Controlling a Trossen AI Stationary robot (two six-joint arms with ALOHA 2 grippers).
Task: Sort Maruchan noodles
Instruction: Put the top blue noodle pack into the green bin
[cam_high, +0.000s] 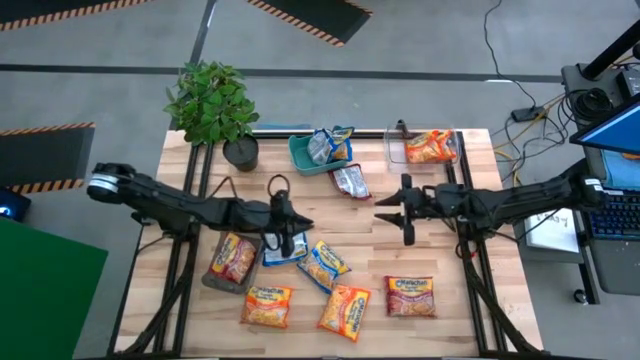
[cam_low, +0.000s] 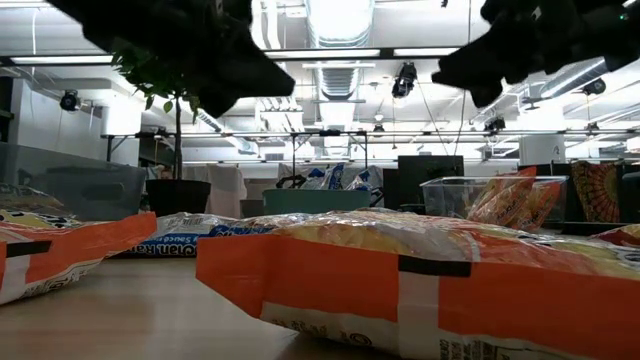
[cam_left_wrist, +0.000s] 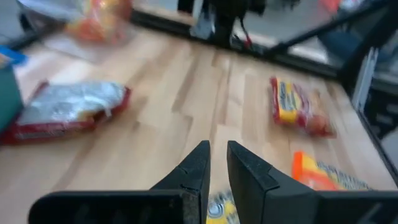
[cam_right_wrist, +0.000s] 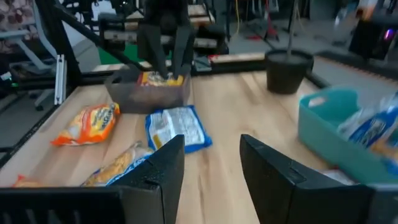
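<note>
Maruchan noodle packets lie over the near half of the table: a blue one (cam_high: 283, 251), orange-yellow ones (cam_high: 323, 265) (cam_high: 267, 305) (cam_high: 345, 310), a red one (cam_high: 410, 297), and a red-and-silver one (cam_high: 350, 182) farther back. Others sit in the teal tray (cam_high: 297, 155), the far clear bin (cam_high: 394, 150) and the near-left grey bin (cam_high: 214, 280). My left gripper (cam_left_wrist: 217, 149) hangs above the blue and orange-yellow packets, shut with only a slit between its fingers, holding nothing. My right gripper (cam_right_wrist: 211, 146) hovers over mid-table, pointing toward the table's left, open with nothing between its fingers.
A potted plant (cam_high: 212, 105) stands at the far left corner. Bare wood (cam_high: 375, 250) lies between the two grippers and the near packets. In the low view an orange packet (cam_low: 420, 275) fills the foreground.
</note>
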